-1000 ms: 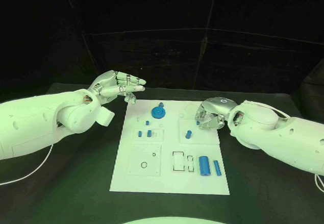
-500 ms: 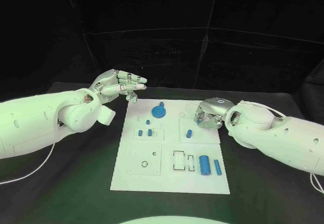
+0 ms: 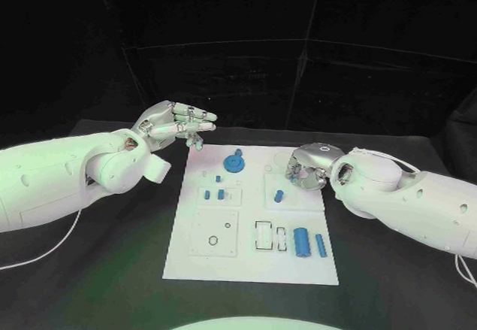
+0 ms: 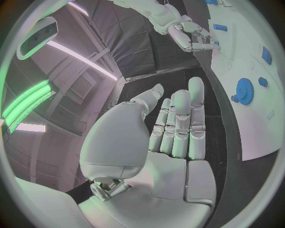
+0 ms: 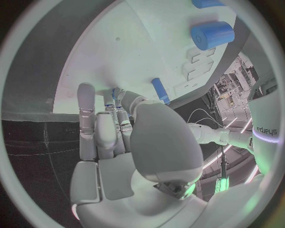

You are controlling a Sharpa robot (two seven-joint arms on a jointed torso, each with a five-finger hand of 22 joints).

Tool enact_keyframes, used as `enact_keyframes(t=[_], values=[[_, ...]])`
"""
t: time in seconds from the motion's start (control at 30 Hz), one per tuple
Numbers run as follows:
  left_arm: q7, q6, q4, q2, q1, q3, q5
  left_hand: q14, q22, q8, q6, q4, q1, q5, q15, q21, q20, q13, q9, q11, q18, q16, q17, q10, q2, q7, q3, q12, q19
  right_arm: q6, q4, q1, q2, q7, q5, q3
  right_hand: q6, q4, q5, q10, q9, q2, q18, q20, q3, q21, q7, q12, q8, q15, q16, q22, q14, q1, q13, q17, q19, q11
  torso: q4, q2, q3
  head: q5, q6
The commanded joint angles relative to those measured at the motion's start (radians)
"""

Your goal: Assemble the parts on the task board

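Head view, checked against one second ago: shows the right hand (image 3: 304, 170) in nearly the same place over the task board (image 3: 249, 265). Shows the left hand (image 3: 176, 127) in nearly the same place. Registers no shift among the parts on the board:
- blue gear (image 3: 233, 164) near the far edge;
- two small pegs (image 3: 214, 196) nearer than the gear;
- single peg (image 3: 280, 197) just beside the right hand;
- thick cylinder (image 3: 301, 241) and slim cylinder (image 3: 319, 246) side by side near the board's right edge.

Hard to make out: hides the right fingertips under the back of that hand in the head view. Shows, in the right wrist view, a small blue patch (image 5: 114, 91) at the fingertips, close against the board. Cannot tell whether gripped there or merely standing in the board, so cannot tell the right hand's grip either. Cuts the slim cylinder off at the rim of that view.

Pose: places the left hand raised above the black surface (image 3: 393, 295), just beyond the board's far left corner, thumb apart from the fingers, holding nothing. Places the right hand low over the board's far right area, fingers curled downward.
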Motion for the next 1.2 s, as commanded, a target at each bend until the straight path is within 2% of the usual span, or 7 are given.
enact_keyframes(t=[0.03, 0.23, 0.53, 0.7, 1.0, 1.2], values=[[0.015, 0.012, 0.0, 0.0, 0.001, 0.001, 0.009, -0.008, -0.001, 0.0, -0.001, -0.003, 0.003, -0.002, 0.001, -0.005, 0.003, 0.0, -0.002, 0.001, 0.013, -0.005, -0.001, -0.005, 0.007, 0.01, -0.005, 0.007, -0.005, -0.051, 0.011, -0.004, -0.007, -0.021, -0.02, -0.004, 0.01, -0.013, -0.001, 0.017, 0.0, 0.001, -0.009, -0.002, 0.026, 0.033, -0.001, 0.003, -0.001, -0.007, 0.007, 0.044, 0.031, -0.017, 0.003, -0.005, 0.013, -0.008, 0.0002, -0.001, 0.0002, -0.001, 0.0], [0.015, 0.009, -0.003, 0.0, 0.001, 0.001, 0.009, -0.008, -0.002, 0.0, -0.002, -0.004, 0.004, -0.002, 0.002, -0.006, 0.004, 0.0, -0.002, 0.002, 0.013, -0.005, -0.002, -0.007, 0.007, 0.011, -0.005, 0.007, -0.004, -0.099, 0.056, -0.004, -0.035, -0.025, -0.022, -0.003, 0.013, -0.026, 0.001, 0.02, -0.001, -0.005, -0.01, -0.001, 0.05, 0.051, -0.001, 0.002, -0.004, -0.007, 0.014, 0.06, 0.03, -0.034, 0.004, -0.003, 0.01, -0.009, 0.0005, -0.002, -0.0009, -0.002, 0.002], [0.015, 0.006, -0.015, 0.0, 0.001, 0.001, 0.009, -0.008, -0.003, 0.0, -0.003, -0.006, 0.006, -0.001, 0.002, -0.007, 0.004, 0.0, -0.001, 0.002, 0.013, -0.005, -0.003, -0.008, 0.008, 0.012, -0.005, 0.008, -0.004, -0.197, 0.127, -0.003, -0.08, -0.004, -0.002, -0.002, 0.014, -0.043, 0.016, 0.021, -0.001, -0.012, -0.01, -0.001, 0.075, 0.066, 0.0, 0.0, -0.006, -0.007, 0.023, 0.074, 0.03, -0.046, 0.004, 0.001, 0.005, -0.008, -0.0003, -0.001, 0.0001, -0.003, 0.005], [0.014, 0.006, -0.017, 0.001, 0.001, 0.001, 0.009, -0.009, -0.003, 0.0, -0.003, -0.006, 0.007, -0.001, 0.002, -0.007, 0.004, 0.0, -0.001, 0.002, 0.013, -0.005, -0.003, -0.008, 0.008, 0.012, -0.005, 0.009, -0.004, -0.232, 0.171, -0.003, -0.103, 0.005, 0.015, 0.0, 0.013, -0.047, 0.019, 0.021, -0.001, -0.018, -0.01, -0.001, 0.081, 0.071, 0.001, -0.001, -0.006, -0.006, 0.026, 0.078, 0.03, -0.053, 0.004, 0.003, 0.003, -0.007, 0.0008, -0.001, -0.0013, -0.001, 0.005], [0.014, 0.009, -0.018, 0.007, 0.001, 0.001, 0.009, -0.009, -0.003, 0.0, -0.003, -0.006, 0.007, -0.001, 0.002, -0.007, 0.004, 0.0, -0.001, 0.002, 0.013, -0.005, -0.003, -0.008, 0.008, 0.012, -0.005, 0.009, -0.004, -0.24, 0.288, -0.002, -0.102, 0.018, 0.046, 0.001, 0.014, -0.046, 0.014, 0.021, -0.001, -0.022, -0.011, 0.001, 0.082, 0.077, 0.001, -0.001, -0.006, -0.006, 0.031, 0.083, 0.03, -0.066, 0.004, 0.008, 0.001, -0.007, 0.0013, -0.001, -0.001, 0.013, 0.001], [0.013, 0.01, -0.018, 0.014, 0.001, 0.001, 0.009, -0.009, -0.003, 0.0, -0.003, -0.006, 0.007, -0.001, 0.003, -0.007, 0.004, 0.0, -0.001, 0.003, 0.013, -0.005, -0.004, -0.008, 0.008, 0.012, -0.005, 0.009, -0.004, -0.219, 0.313, -0.003, -0.053, 0.024, 0.06, 0.0, 0.015, -0.045, 0.007, 0.022, -0.001, -0.022, -0.011, 0.001, 0.081, 0.078, 0.0, -0.001, -0.006, -0.005, 0.032, 0.083, 0.03, -0.074, 0.004, 0.007, -0.001, -0.007, 0.002, 0.0, -0.0025, 0.023, -0.003]])
